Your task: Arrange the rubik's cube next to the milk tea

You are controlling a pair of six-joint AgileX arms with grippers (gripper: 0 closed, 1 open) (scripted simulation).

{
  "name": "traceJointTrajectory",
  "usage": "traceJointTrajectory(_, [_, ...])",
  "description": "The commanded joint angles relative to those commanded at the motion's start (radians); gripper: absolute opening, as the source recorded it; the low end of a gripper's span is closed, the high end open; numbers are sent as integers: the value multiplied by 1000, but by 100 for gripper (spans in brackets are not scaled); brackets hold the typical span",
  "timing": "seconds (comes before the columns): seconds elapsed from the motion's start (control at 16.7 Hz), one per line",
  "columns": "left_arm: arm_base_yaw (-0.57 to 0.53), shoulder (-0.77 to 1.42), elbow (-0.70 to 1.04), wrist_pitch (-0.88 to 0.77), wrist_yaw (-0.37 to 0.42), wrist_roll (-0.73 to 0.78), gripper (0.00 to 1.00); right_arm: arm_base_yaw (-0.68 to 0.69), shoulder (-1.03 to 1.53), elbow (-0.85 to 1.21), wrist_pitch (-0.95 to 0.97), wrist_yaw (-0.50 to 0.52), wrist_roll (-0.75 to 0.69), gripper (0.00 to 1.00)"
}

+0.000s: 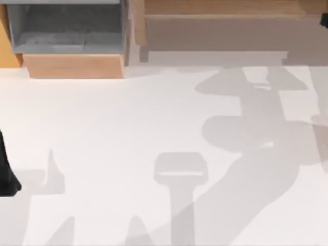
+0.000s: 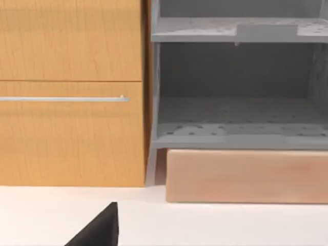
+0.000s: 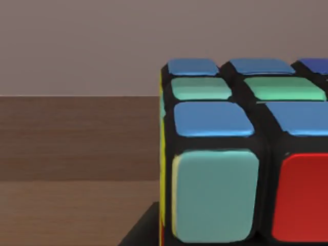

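While your left arm sits parked at the tabletop's [image 1: 102, 128] left edge, a dark part of it [image 1: 6, 174] juts into the top view there, and broad arm shadows fall across the white surface to the right. At the far edge stand a grey shelf unit [image 1: 66, 25] on a pale wooden base [image 1: 74, 65], and beside it a long wooden ledge [image 1: 230, 10].

Your left wrist camera faces that same shelf [image 2: 236, 102], with a wooden cabinet [image 2: 72, 92] bearing a thin metal handle [image 2: 64, 99] just beside it. A black wedge at the frame's bottom is probably a tip of the left pincer [image 2: 100, 230]; whether it is open or closed cannot be told.

Your right wrist camera looks straight at the cube [image 3: 241, 154], close up: blue and green stickers on one face, pale teal and red on another, a yellow sliver along the edge. A dark shape [image 3: 141, 230] sits beneath its corner. Wood shows behind it. Whether the right pincer is clamped on the cube cannot be told.
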Motion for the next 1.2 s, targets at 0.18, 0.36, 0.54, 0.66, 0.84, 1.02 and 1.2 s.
traceJointTrajectory(0.18, [0,0,0,0,0,0,100,0,-18,7,-25,0,0,0])
traceJointTrajectory(0.36, [0,0,0,0,0,0,100,0,-14,4,-23,-1,2,0])
traceJointTrajectory(0.54, [0,0,0,0,0,0,100,1,-34,22,-49,-13,16,0])
traceJointTrajectory(0.66, [0,0,0,0,0,0,100,24,-59,58,-117,-42,48,0])
traceJointTrajectory(0.84, [0,0,0,0,0,0,100,103,-108,135,-299,-106,117,0])
traceJointTrajectory(1.02, [0,0,0,0,0,0,100,199,-168,241,-577,-166,191,0])
traceJointTrajectory(1.2, [0,0,0,0,0,0,100,291,-210,354,-944,-195,253,0])
